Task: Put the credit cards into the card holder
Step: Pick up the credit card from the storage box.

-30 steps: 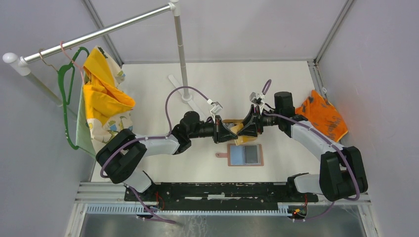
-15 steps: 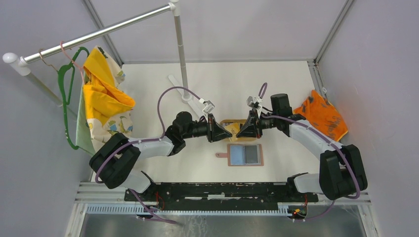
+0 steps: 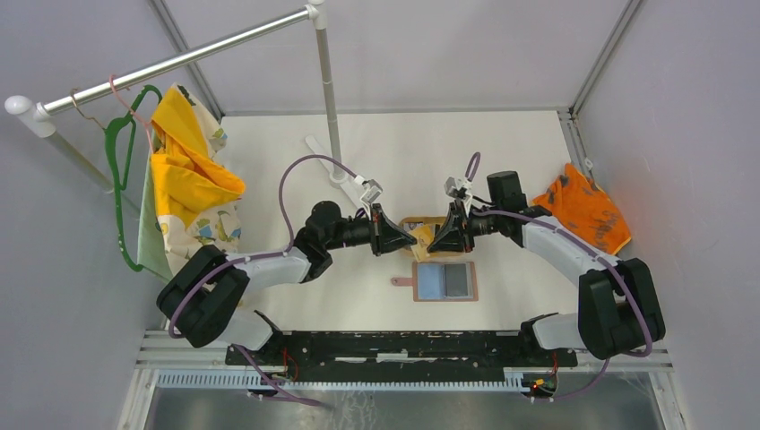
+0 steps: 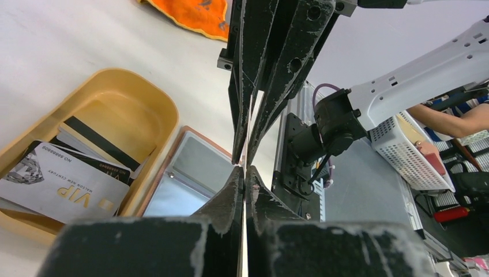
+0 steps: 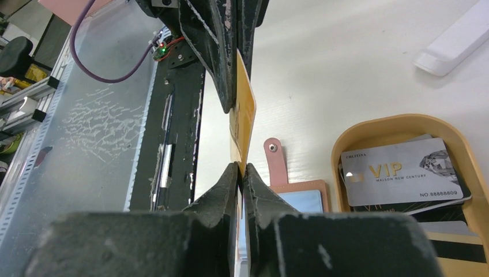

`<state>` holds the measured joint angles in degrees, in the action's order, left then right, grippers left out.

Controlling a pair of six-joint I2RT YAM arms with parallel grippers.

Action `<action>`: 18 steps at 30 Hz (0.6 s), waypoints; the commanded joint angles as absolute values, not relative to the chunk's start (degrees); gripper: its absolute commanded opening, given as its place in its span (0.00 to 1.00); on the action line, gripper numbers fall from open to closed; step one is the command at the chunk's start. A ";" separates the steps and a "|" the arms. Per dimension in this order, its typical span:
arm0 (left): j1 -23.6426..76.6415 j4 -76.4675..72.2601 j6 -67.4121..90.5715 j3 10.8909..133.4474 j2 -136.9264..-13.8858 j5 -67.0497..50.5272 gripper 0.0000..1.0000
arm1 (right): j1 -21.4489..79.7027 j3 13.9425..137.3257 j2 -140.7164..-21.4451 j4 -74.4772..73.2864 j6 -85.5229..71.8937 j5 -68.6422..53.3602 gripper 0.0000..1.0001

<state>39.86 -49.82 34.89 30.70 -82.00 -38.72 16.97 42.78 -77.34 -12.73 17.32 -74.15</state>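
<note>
A gold credit card (image 3: pixel 419 236) stands on edge above the near rim of the tan tray (image 3: pixel 421 220), pinched from both sides. My left gripper (image 3: pixel 405 238) is shut on its left end; in the left wrist view its jaws (image 4: pixel 244 170) press together on a thin edge. From the right, my right gripper (image 5: pixel 241 166) is shut on the same card (image 5: pixel 245 115). Just in front lies the open reddish-brown card holder (image 3: pixel 445 281), with a blue and a dark card in its slots. More credit cards, a silver VIP one (image 5: pixel 398 173) on top, lie in the tray (image 5: pixel 398 120).
An orange cloth (image 3: pixel 587 215) lies at the right edge of the table. Behind the tray stands a clothes-rail pole (image 3: pixel 327 90) on a white base, with yellow patterned cloth (image 3: pixel 188 179) and a green hanger at the left. The arm bases line the near edge.
The right gripper has closed on the gold card that the left gripper held. Both grippers and the card have shifted a little to the left.
</note>
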 commanded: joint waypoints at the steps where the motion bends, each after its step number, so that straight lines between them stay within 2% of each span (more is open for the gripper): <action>1: 39.69 -52.59 34.93 30.13 -80.11 -40.21 0.02 | 17.49 47.80 -77.45 -21.97 29.82 -71.09 0.21; 2: 39.69 -51.80 34.71 29.62 -79.68 -40.17 0.02 | 17.54 50.15 -77.37 -29.84 38.71 -67.91 0.29; 4: 39.57 -48.56 33.99 28.59 -78.69 -40.05 0.02 | 17.47 54.94 -77.07 -41.96 51.89 -60.96 0.36; 6: 39.60 -44.52 33.23 27.67 -77.61 -39.87 0.02 | 17.40 55.54 -75.26 -46.42 58.55 -54.43 0.42; 13: 40.05 -44.14 37.01 23.89 -78.56 -41.69 0.02 | 17.22 41.27 -59.98 -40.19 77.31 -37.69 0.62; 18: 40.42 -57.13 44.99 21.06 -83.89 -42.12 0.02 | 16.95 37.96 -58.68 -41.62 83.12 -30.37 0.64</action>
